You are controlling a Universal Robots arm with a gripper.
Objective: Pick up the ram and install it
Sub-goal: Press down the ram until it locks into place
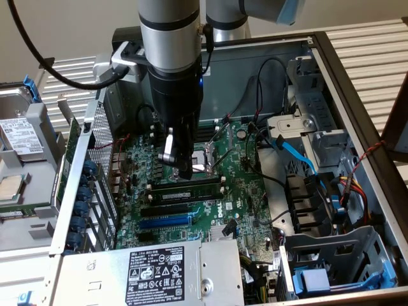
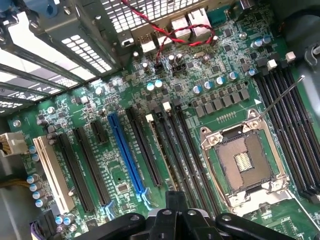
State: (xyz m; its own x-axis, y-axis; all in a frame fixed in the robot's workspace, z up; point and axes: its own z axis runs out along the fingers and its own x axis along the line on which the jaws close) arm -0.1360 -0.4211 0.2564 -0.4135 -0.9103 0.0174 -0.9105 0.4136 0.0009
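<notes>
I am at the install step, not the pick-up: the ram [image 1: 185,189] stands on edge in one of the long memory slots of the motherboard [image 1: 248,204]. It lies just beside the open CPU socket [image 1: 203,159], on the side toward the power supply [image 1: 159,268] at the case's near edge. The black slots and the blue slot [image 1: 166,222] lie between it and that supply.

My tool [image 1: 178,167] hangs low inside the computer case [image 1: 357,115], over the socket's edge and just above the ram's top edge. I cannot tell whether it touches the stick, or whether it is wide or narrow. I see nothing held in it.

From my wrist I look down the rows of slots past my tool [image 2: 172,210], with the socket [image 2: 245,162] to one side and the blue slot [image 2: 125,150] to the other.

The stick looks level along its slot, but I cannot see whether the end latches have closed. I judge that finishing calls for a straight, even push down on the top edge, keeping clear of the bare socket contacts close by.
</notes>
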